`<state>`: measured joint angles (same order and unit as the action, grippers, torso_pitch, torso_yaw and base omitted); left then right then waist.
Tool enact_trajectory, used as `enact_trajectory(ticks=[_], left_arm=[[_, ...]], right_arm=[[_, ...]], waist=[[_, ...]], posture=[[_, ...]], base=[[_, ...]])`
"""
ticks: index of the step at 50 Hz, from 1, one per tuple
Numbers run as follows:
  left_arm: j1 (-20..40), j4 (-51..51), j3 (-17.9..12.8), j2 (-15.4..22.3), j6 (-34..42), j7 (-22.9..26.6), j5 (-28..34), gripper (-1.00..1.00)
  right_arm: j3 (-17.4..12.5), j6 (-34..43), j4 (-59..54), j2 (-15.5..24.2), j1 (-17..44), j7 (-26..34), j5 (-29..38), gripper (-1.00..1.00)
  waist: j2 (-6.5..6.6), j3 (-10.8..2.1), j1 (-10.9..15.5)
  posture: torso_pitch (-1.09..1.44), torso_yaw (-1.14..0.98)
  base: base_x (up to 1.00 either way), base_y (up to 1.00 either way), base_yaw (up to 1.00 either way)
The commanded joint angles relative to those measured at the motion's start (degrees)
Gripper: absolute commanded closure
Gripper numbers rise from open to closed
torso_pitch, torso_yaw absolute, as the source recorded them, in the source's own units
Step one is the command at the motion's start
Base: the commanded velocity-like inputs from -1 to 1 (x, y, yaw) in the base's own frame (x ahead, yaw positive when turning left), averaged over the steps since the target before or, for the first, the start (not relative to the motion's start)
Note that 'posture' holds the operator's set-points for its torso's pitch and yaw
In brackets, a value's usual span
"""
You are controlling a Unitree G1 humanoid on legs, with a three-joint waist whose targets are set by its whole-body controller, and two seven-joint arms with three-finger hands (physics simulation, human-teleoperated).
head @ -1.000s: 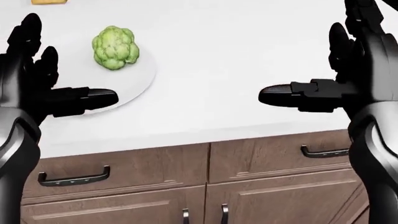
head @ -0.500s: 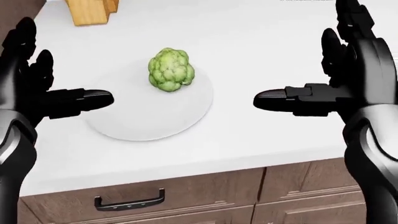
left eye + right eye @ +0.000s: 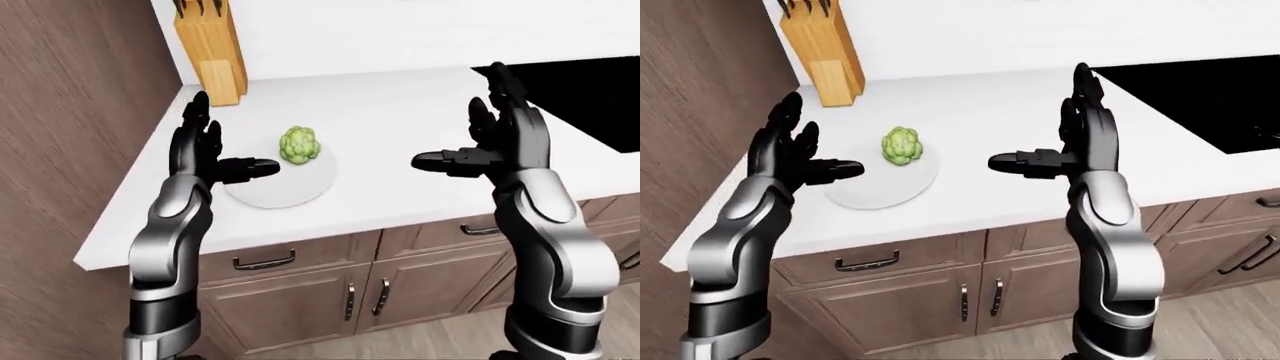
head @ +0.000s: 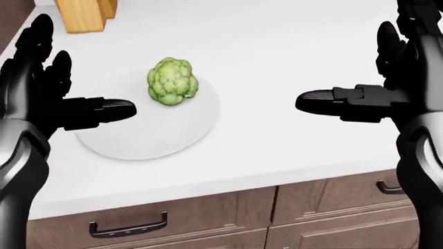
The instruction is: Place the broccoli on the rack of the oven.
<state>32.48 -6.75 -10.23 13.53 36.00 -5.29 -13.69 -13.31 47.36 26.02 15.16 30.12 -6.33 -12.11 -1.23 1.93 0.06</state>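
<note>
Broccoli between both hands' spread fingers

Glossy black three-fingered hands with blocky jointed fingers top smooth silver-grey forearms.

Smooth matt white counter, wood-grain cabinets

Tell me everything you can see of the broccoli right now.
The broccoli is a single pale-green head with a bumpy, clustered surface. It sits on a round white plate, off-centre toward the plate's upper right in the head view, on the white counter. Nothing else touches it. The left hand is open beside it, thumb pointing toward it but short of contact; the right hand is open, farther off.
</note>
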Motion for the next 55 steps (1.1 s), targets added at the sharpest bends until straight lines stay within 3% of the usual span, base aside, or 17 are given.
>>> enact_trajectory(ticks=[1,5,7,8,10,16,18,20,29,31,33,42,44,46,48,53,55], left_arm=[[1.7,-2.8,-1.1,0.9,-1.3,-0.4,0.1,-1.00],[1.6,-2.5,-1.1,0.9,-1.7,-0.3,0.1,-1.00],[1.7,-3.1,-1.2,1.0,-1.0,-0.5,-0.1,-1.00],[1.7,-2.9,-1.2,1.0,-1.2,-0.5,0.0,-1.00],[1.7,-2.6,-1.1,1.0,-1.6,-0.4,0.0,-1.00],[1.9,-3.3,-1.2,1.1,-0.8,-0.6,-0.2,-1.00],[1.9,-3.1,-1.1,1.0,-1.0,-0.6,-0.1,-1.00],[2.0,-2.5,-1.1,1.1,-1.5,-0.5,0.0,-1.00],[1.8,-2.3,-1.2,1.0,-1.9,-0.5,-0.1,-1.00],[1.9,-2.6,-1.2,1.1,-1.5,-0.5,-0.1,-1.00],[1.9,-2.7,-1.2,1.1,-1.4,-0.6,-0.2,-1.00],[2.0,-2.6,-1.2,1.1,-1.4,-0.7,-0.2,-1.00],[2.0,-3.0,-1.2,1.1,-1.1,-0.8,-0.3,-1.00],[2.0,-2.9,-1.2,1.1,-1.2,-0.7,-0.3,-1.00],[2.0,-3.3,-1.2,1.1,-0.8,-0.8,-0.4,-1.00],[2.0,-2.5,-1.3,1.2,-1.5,-0.6,-0.3,-1.00],[2.0,-2.9,-1.2,1.2,-1.1,-0.8,-0.3,-1.00]], right_arm=[[0.3,-1.9,1.5,0.2,1.4,0.3,-0.3,-1.00],[0.5,-1.4,1.9,0.2,1.5,0.2,-0.2,-1.00],[0.5,-1.0,2.4,0.2,1.5,0.2,-0.2,-1.00],[0.4,-1.1,2.3,0.2,1.5,0.2,-0.2,-1.00],[0.4,-1.4,2.0,0.2,1.5,0.3,-0.1,-1.00],[0.3,-1.3,2.1,0.3,1.6,0.3,-0.2,-1.00],[0.3,-1.2,2.1,0.3,1.7,0.3,-0.2,-1.00],[0.2,-1.4,1.8,0.3,1.7,0.4,-0.2,-1.00],[0.4,-1.8,1.7,0.3,1.6,0.4,0.0,-1.00],[0.3,-1.3,2.2,0.3,1.6,0.3,-0.1,-1.00],[0.3,-1.2,2.3,0.3,1.6,0.3,-0.1,-1.00],[0.3,-1.2,2.1,0.4,1.7,0.3,-0.1,-1.00],[0.4,-0.8,2.4,0.3,1.8,0.2,-0.2,-1.00],[0.5,-1.1,1.8,0.3,1.8,0.2,0.2,-1.00],[0.4,-0.8,1.9,0.3,1.9,-0.1,0.3,-1.00],[0.6,-1.1,1.3,0.1,1.9,0.0,0.4,-1.00],[0.6,-1.3,1.2,0.0,1.9,0.1,0.4,-1.00]], waist=[[-0.18,-0.82,0.3],[3.00,-0.79,-0.2],[6.34,-1.59,-0.5],[4.01,-1.07,0.1],[4.84,-0.86,0.0],[1.85,-0.53,0.5],[0.12,-0.50,0.7],[-3.18,-1.41,0.8],[0.84,-0.38,0.1],[2.64,-0.42,-0.2],[6.15,-1.35,-0.5],[2.01,-0.89,0.5],[0.19,-0.98,0.7],[-3.12,-0.79,1.1],[-1.25,-1.22,1.3],[0.50,-1.47,0.6],[0.79,-2.72,0.3]], posture=[[0.00,0.00],[0.00,0.00],[0.00,0.00],[0.00,0.00],[0.00,0.00],[0.00,0.00],[0.00,0.00],[0.00,0.00],[0.00,0.00],[0.00,0.00],[0.00,0.00],[0.00,0.00],[0.00,0.00],[0.00,0.00],[0.00,0.00],[0.00,0.00],[0.00,0.00]], base=[[0.12,0.00,0.00],[0.13,0.00,0.00],[0.13,0.00,0.00],[0.12,0.00,0.00],[0.14,0.00,0.00],[0.15,0.00,0.00],[0.16,0.00,0.00],[0.16,0.00,0.00],[0.15,0.00,0.00],[0.16,0.00,0.00],[0.16,0.00,0.00],[0.16,0.00,0.00],[0.15,0.00,0.00],[0.08,0.00,0.00],[0.00,0.00,0.00],[0.00,0.00,0.00],[-0.21,0.00,0.00]])
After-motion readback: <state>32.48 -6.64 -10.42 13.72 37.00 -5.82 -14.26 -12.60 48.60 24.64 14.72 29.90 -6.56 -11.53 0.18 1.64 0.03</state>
